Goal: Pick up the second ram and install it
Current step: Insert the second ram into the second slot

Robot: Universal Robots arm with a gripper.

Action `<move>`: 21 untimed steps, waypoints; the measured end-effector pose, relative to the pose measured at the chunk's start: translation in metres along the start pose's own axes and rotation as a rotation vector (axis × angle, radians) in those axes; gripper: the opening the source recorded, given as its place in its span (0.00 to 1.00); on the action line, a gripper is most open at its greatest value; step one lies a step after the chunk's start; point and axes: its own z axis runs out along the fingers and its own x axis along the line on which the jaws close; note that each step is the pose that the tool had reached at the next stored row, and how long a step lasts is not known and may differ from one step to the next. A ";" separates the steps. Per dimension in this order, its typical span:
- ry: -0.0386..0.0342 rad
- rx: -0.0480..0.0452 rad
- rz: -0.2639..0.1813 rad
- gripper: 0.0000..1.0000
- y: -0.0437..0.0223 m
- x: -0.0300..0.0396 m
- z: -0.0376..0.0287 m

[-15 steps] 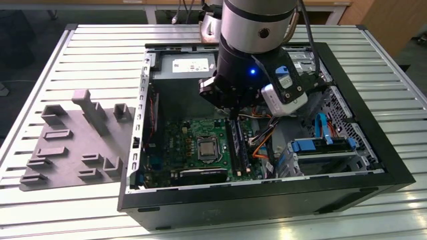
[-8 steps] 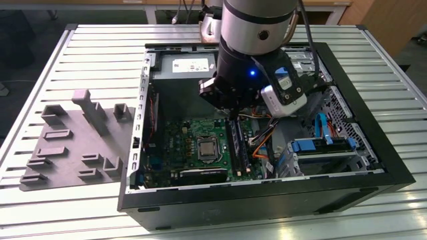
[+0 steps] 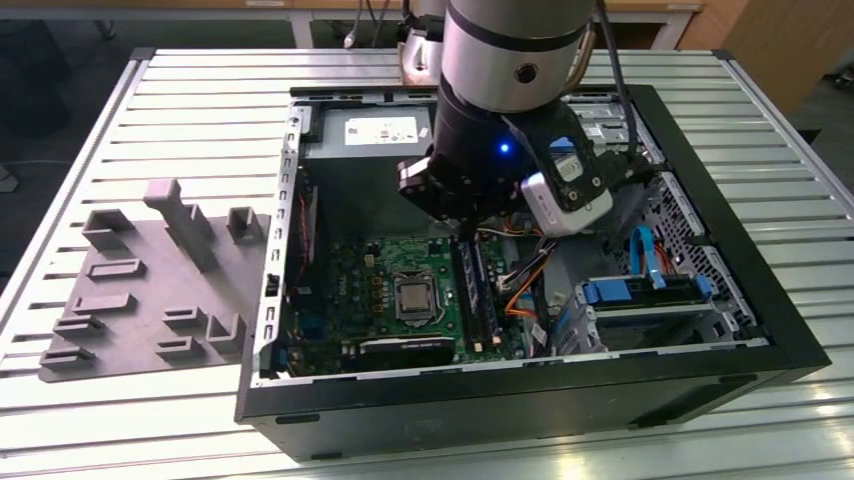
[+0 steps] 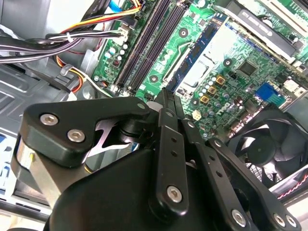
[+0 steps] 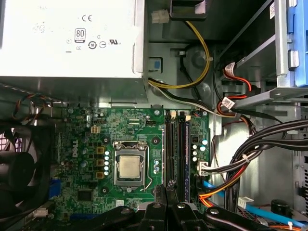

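Observation:
My gripper (image 4: pixel 165 96) hangs low inside the open computer case (image 3: pixel 747 330), over the green motherboard (image 5: pixel 82 130). Its fingers are shut on the second ram (image 4: pixel 199 48), a thin dark blue stick with chips that runs out from the fingertips above the board. The stick hangs close over the long black slot rails (image 5: pixel 177 149), beside the processor socket (image 5: pixel 130 166). Whether it touches a rail I cannot tell. In the exterior view the wrist (image 3: pixel 467 190) hides the fingers, and the rails (image 3: pixel 475 295) run out from under it.
A grey plastic tray (image 3: pixel 147 290) with upright blocks lies on the slatted table at the exterior view's left. Inside the case are the silver power supply (image 5: pixel 67 43), a black fan (image 4: pixel 269 144), bundled cables (image 5: pixel 250 159) and blue drive brackets (image 3: pixel 641 290) near the rails.

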 end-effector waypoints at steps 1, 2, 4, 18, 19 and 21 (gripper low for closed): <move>0.0000 0.0000 0.000 0.11 0.0000 0.0000 0.0003; 0.0001 0.0001 0.000 0.11 -0.0001 0.0000 0.0005; 0.0000 0.0001 0.000 0.11 -0.0001 0.0000 0.0011; 0.0001 0.0001 0.000 0.11 -0.0005 0.0000 0.0067; 0.0001 0.0002 0.000 0.11 -0.0005 0.0000 0.0070; 0.0001 0.0002 0.000 0.11 -0.0006 0.0000 0.0077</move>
